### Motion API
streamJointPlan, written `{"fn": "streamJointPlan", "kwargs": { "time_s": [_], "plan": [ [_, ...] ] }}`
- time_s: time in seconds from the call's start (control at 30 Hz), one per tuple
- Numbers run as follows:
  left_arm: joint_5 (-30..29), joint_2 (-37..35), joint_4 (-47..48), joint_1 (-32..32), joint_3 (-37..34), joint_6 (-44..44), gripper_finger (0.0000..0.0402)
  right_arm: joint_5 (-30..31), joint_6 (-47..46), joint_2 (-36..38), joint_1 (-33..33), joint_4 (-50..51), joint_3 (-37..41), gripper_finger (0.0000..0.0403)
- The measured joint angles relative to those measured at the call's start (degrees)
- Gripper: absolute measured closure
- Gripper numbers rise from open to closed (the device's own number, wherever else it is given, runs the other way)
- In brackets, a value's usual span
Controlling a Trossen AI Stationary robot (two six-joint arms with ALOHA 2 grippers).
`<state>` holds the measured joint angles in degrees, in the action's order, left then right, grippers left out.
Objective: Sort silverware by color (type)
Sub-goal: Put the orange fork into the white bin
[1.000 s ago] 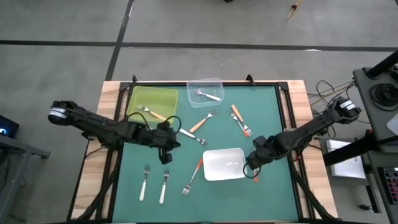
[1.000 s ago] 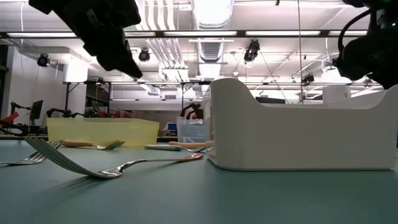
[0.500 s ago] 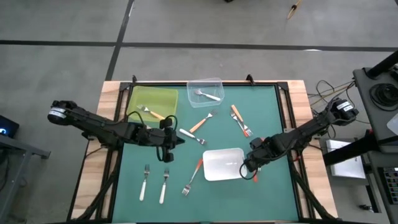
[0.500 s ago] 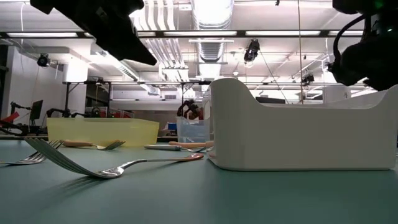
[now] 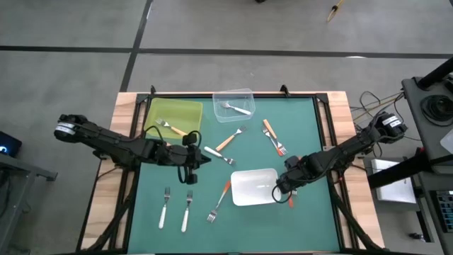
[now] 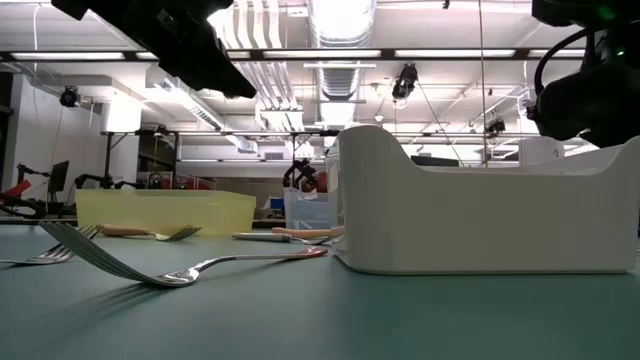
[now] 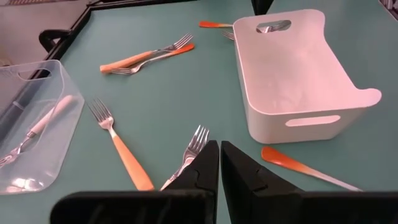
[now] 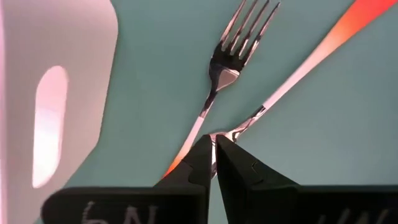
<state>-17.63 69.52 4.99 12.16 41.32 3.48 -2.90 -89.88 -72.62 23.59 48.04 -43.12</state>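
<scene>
We hold our right gripper (image 8: 214, 163) low beside the white tray (image 5: 253, 187), fingers nearly shut over two red-orange forks (image 8: 233, 59), gripping neither, ready to grab.

My left arm reaches in from the left edge across the table, its wrist bent near the middle, and the left gripper (image 5: 200, 157) hangs above the surface with its fingers (image 7: 205, 168) pressed together, holding nothing. My right arm comes in from the right edge, angled down toward the front, and the right gripper (image 5: 282, 190) sits low, its fingertips (image 8: 204, 155) almost meeting just over the tabletop.
</scene>
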Motion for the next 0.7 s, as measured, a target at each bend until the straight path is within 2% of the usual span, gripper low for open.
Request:
{"fn": "streamJointPlan", "kwargs": {
  "time_s": [0.43, 0.7],
  "plan": [
    [0.0, 0.1, 0.0, 0.0, 0.0, 0.1, 0.0402, 3.3, 0.8, -4.6, 0.0, -0.5, 0.1, 0.0265],
    [0.0, 0.1, 0.0, 0.0, 0.0, 0.2, 0.0402, 2.8, 1.4, -7.9, 0.0, -1.7, 0.1, 0.0241]
  ]
}}
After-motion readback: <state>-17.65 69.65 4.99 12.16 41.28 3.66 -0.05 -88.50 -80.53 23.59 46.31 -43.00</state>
